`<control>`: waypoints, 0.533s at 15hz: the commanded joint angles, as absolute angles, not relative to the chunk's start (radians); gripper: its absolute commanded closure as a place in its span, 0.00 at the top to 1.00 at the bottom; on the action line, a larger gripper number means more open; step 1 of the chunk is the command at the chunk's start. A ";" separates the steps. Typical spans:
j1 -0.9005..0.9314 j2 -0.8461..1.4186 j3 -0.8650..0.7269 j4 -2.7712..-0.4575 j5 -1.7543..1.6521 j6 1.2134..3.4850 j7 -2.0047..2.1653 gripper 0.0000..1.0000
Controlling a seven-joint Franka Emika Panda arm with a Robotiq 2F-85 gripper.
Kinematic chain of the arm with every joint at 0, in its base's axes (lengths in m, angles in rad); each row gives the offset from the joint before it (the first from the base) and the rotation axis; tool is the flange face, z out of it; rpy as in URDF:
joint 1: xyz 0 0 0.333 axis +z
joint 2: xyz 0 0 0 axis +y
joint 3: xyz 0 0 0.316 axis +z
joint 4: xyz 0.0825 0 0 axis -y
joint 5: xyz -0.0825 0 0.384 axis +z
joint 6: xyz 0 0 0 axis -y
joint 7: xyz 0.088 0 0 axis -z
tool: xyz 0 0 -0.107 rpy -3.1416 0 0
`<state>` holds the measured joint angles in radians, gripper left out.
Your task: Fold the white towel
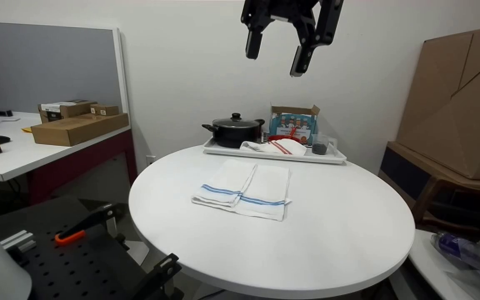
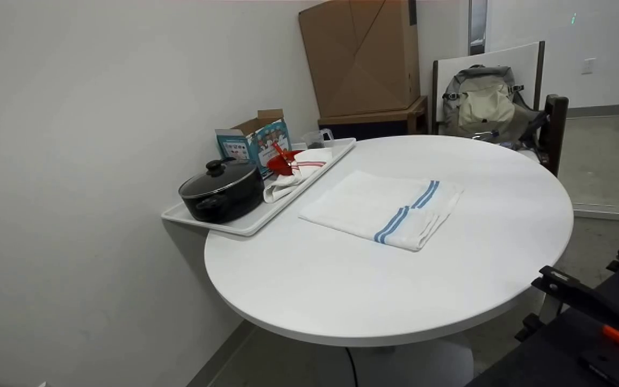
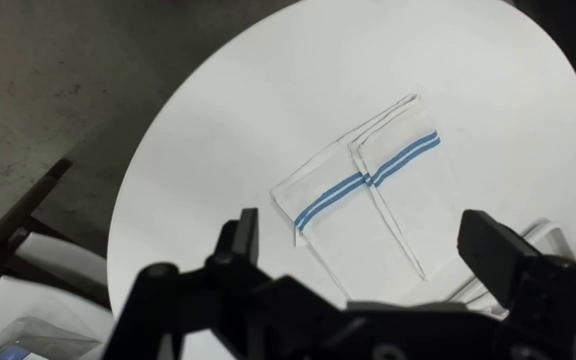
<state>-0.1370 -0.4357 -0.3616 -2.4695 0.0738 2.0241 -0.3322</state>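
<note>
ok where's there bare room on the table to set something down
The table is bare from the striped end of the white towel to the rim, and beside it on both sides. Crowded: the tray, with pot, clear cup and red-striped cloth.

The towel [image 1: 265, 183] looks like thin cloth, matt and lightly creased, and the table [image 1: 306, 250] under it has a smooth top with a faint sheen. At its edge by the wall [image 1: 181, 75], the tray [image 1: 323, 158] could pass for smooth plastic; the pot [image 1: 233, 136] is dull black under a glossy, glass-like lid [image 1: 240, 123], the jug [image 1: 320, 141] clear plastic or glass, I can't tell which, and the box [image 1: 292, 121] printed card. The gripper [image 1: 275, 64] looks mostly matt.
</note>
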 commanded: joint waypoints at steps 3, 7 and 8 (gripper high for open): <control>-0.155 -0.295 -0.343 -2.402 0.088 2.117 -0.336 1.00; -0.139 -0.156 -0.318 -2.321 0.110 2.204 -0.337 1.00; -0.135 -0.117 -0.308 -2.299 0.125 2.224 -0.334 1.00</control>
<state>-0.1435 -0.2412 -0.3335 -2.3859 0.0790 2.1811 -0.3315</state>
